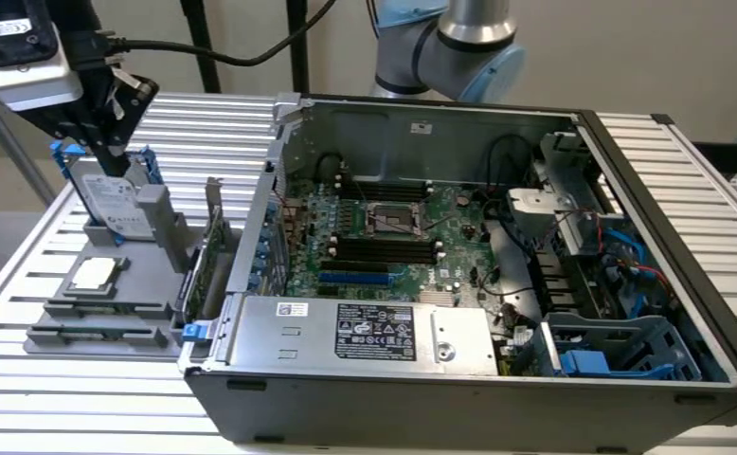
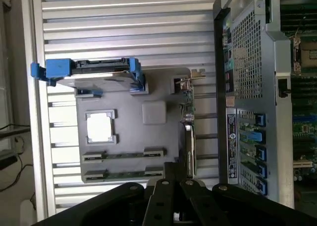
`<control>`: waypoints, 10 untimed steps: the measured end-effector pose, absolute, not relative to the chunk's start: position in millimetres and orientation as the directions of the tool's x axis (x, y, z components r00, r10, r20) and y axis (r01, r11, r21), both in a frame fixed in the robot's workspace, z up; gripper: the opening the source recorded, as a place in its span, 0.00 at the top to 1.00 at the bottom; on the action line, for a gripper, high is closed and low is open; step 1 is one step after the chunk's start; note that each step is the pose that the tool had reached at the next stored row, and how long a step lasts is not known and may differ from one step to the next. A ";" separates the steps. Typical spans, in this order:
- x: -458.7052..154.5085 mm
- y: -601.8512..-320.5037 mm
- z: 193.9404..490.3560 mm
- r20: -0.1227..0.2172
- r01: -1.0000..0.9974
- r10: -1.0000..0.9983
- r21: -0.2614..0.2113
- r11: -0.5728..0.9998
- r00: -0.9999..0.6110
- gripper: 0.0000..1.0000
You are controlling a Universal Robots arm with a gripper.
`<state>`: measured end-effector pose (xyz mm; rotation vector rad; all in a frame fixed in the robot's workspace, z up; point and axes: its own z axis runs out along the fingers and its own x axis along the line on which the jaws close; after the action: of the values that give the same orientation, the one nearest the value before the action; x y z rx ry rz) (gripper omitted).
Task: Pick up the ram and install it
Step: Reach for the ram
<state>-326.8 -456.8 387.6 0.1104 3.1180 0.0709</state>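
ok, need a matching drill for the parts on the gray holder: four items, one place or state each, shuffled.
1 ram
2 processor chip
3 hard drive
4 expansion card

A upright in a blue caddy
B flat, silver, square
C on edge, beside the case
D long, thin, dark green, lying low

Pairs: 1-D, 2-B, 3-A, 4-C

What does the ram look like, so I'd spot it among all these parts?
Look at the grey tray on the exterior view's left of the open computer case. Along its near edge lies the ram: a long, thin dark-green stick lying flat, unlike the square silver chip or the upright card.
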 end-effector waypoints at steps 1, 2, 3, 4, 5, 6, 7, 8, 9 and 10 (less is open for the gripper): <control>-330.7 -457.7 387.5 -0.019 0.070 0.071 0.046 0.996 -0.997 0.89; -334.6 -458.6 387.4 -0.019 0.070 0.071 0.046 0.996 -0.997 0.89; -338.3 -459.4 387.3 -0.019 0.070 0.071 0.046 0.996 -0.997 0.89; -342.1 -460.3 387.3 -0.019 0.070 0.071 0.046 0.996 -0.997 0.89; -345.8 -461.1 387.1 -0.019 0.070 0.071 0.046 0.996 -0.997 0.89; -349.7 -462.0 387.0 -0.019 0.070 0.071 0.046 0.996 -0.997 0.89; -353.5 -462.9 387.0 -0.019 0.070 0.071 0.046 0.996 -0.997 0.89; -357.3 -463.8 386.9 -0.019 0.070 0.071 0.046 0.996 -0.997 0.89; -361.1 -464.7 386.8 -0.019 0.070 0.071 0.046 0.996 -0.997 0.89; -364.8 -465.6 386.7 -0.019 0.070 0.071 0.046 0.996 -0.997 0.89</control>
<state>-364.8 -465.6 386.7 0.1104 3.1181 0.0700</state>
